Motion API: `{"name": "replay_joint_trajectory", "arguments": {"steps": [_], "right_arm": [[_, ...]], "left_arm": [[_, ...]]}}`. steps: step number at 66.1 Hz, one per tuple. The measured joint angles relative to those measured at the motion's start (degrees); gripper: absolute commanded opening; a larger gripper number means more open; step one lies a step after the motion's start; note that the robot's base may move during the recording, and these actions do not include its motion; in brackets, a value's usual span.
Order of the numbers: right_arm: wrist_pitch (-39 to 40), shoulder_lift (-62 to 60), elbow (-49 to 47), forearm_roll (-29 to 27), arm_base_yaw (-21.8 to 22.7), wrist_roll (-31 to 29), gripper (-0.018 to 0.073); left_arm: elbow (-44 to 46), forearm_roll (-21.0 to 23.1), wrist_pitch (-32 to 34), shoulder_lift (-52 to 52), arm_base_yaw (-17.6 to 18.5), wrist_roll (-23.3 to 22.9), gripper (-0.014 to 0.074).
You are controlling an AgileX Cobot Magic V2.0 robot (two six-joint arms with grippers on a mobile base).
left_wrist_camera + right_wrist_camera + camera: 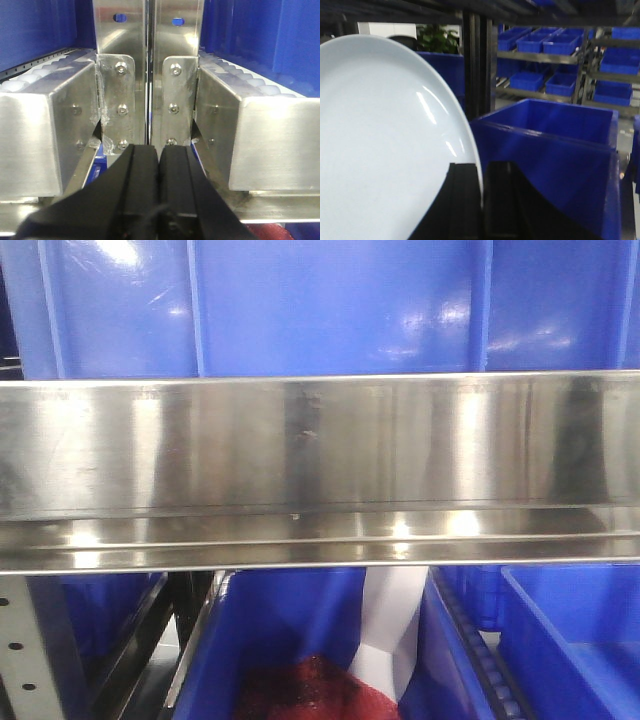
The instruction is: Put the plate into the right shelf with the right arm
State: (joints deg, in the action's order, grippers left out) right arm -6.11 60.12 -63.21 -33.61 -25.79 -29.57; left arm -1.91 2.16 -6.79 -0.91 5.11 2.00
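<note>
Our right gripper (481, 210) has its two black fingers drawn narrow onto the rim of the plate (380, 140), one finger on each face, so the plate stands on edge in the grasp and fills the left half of the right wrist view. We judge it stiff and light, but smooth and glossy enough to slip or pivot in an edge pinch. The rim is the sensible place to hold it, and we would move it gently and keep it from knocking metal. Just beyond the fingers sits a blue bin (555, 145), with a dark upright (477, 65) of the rack behind the plate and more blue bins on shelving farther off. Our left gripper (159, 165) is pressed closed with nothing between its fingers, facing two steel brackets (117, 100) between roller tracks (40, 82). The front view shows a polished steel rail (320, 470) across blue crates. We find no brand, label or legible writing anywhere.
</note>
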Motion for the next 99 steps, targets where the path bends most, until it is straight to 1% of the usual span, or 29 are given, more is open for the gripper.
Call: {"name": "replay_joint_trajectory", "arguments": {"steps": [10, 21, 26, 29, 32, 35, 36, 38, 40, 42, 44, 46, 51, 67, 73, 95, 99], "right_arm": [[2.97, 7.75, -3.35, 0.0, 0.0, 0.0, 0.0056], [4.73, 13.55, -5.55, 0.0, 0.0, 0.0, 0.0058], [4.81, 15.2, -5.92, 0.0, 0.0, 0.0, 0.009], [4.81, 15.95, -6.07, 0.0, 0.0, 0.0, 0.0141], [4.81, 16.45, -6.11, 0.0, 0.0, 0.0, 0.0216], [4.61, 16.78, -6.11, 0.0, 0.0, 0.0, 0.0329], [4.61, 16.8, -6.11, 0.0, 0.0, 0.0, 0.0347], [4.46, 17.0, -6.11, 0.0, 0.0, 0.0, 0.0435], [4.44, 16.92, -6.11, 0.0, 0.0, 0.0, 0.0501], [4.34, 17.02, -6.11, 0.0, 0.0, 0.0, 0.0545], [4.34, 17.02, -6.11, 0.0, 0.0, 0.0, 0.0608], [4.34, 17.02, -6.21, 0.0, 0.0, 0.0, 0.064], [4.34, 17.02, -6.25, 0.0, 0.0, 0.0, 0.0622], [1.87, 14.23, -6.25, 0.0, 0.0, 0.0, 0.0622], [0.11, 10.6, -6.25, 0.0, 0.0, 0.0, 0.0622], [-11.69, -8.73, -6.35, 0.0, 0.0, 0.0, 0.0621], [-13.84, -11.57, -6.48, 0.0, 0.0, 0.0, 0.0603]], "left_arm": [[0.0, 0.0, 0.0, 0.0, 0.0, 0.0, -0.0047], [0.0, 0.0, 0.0, 0.0, 0.0, 0.0, -0.0047], [0.0, 0.0, 0.0, 0.0, 0.0, 0.0, -0.0047], [0.0, 0.0, 0.0, 0.0, 0.0, 0.0, -0.0047], [0.0, 0.0, 0.0, 0.0, 0.0, 0.0, -0.0047], [0.0, 0.0, 0.0, 0.0, 0.0, 0.0, -0.0047], [0.0, 0.0, 0.0, 0.0, 0.0, 0.0, -0.0047], [0.0, 0.0, 0.0, 0.0, 0.0, 0.0, -0.0047], [0.0, 0.0, 0.0, 0.0, 0.0, 0.0, -0.0047], [0.0, 0.0, 0.0, 0.0, 0.0, 0.0, -0.0047], [0.0, 0.0, 0.0, 0.0, 0.0, 0.0, -0.0047], [0.0, 0.0, 0.0, 0.0, 0.0, 0.0, -0.0047], [0.0, 0.0, 0.0, 0.0, 0.0, 0.0, -0.0047], [0.0, 0.0, 0.0, 0.0, 0.0, 0.0, -0.0047], [0.0, 0.0, 0.0, 0.0, 0.0, 0.0, -0.0047], [0.0, 0.0, 0.0, 0.0, 0.0, 0.0, -0.0047], [0.0, 0.0, 0.0, 0.0, 0.0, 0.0, -0.0047]]}}
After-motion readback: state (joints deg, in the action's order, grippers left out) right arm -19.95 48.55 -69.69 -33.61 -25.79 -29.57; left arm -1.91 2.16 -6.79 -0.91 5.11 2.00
